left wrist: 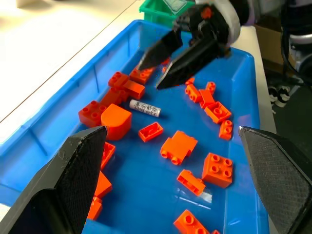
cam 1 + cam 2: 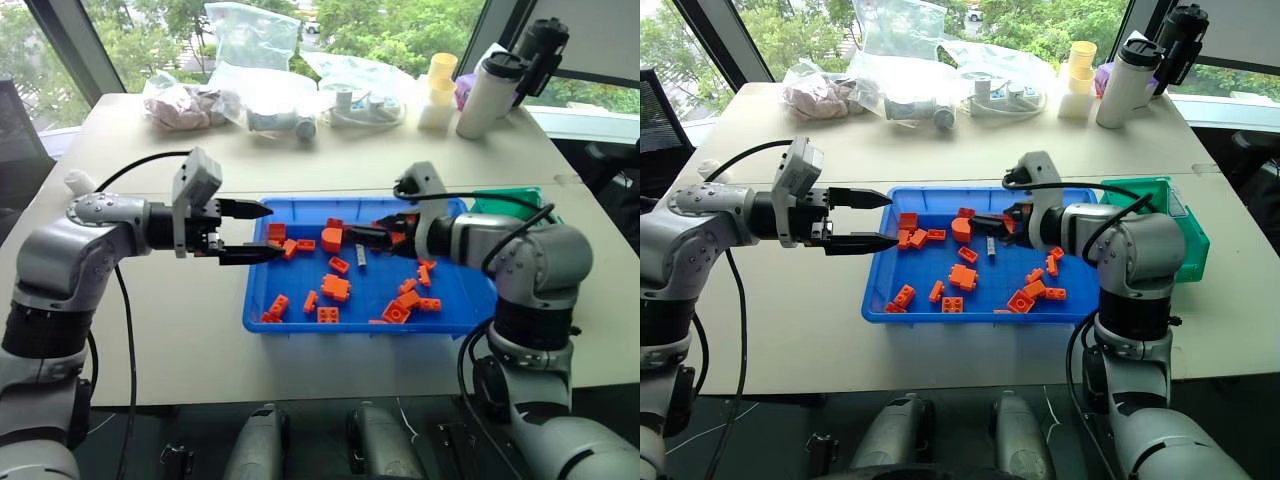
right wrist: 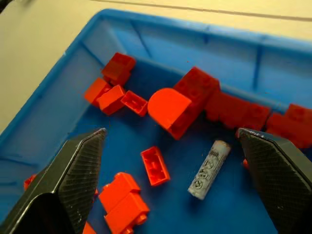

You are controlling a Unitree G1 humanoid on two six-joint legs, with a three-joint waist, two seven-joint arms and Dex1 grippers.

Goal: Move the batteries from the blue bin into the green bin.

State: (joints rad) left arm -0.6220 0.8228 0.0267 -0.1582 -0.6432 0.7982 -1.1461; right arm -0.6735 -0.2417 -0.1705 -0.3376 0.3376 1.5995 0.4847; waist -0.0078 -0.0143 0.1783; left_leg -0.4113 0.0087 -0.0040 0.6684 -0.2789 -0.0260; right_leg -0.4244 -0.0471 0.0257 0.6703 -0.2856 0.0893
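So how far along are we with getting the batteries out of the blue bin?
Done: I can't tell; the green bin's contents are hidden. In hand: nothing. The right end effector hangs open over the one battery I can see, lying among orange bricks in the blue bin. The left end effector is open at the bin's left edge. Left: grasp that battery and carry it over.

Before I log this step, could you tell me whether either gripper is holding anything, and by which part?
Nothing is held. The right gripper is open above the small silver-grey cylindrical battery in the blue plastic bin; the left gripper is open and empty.
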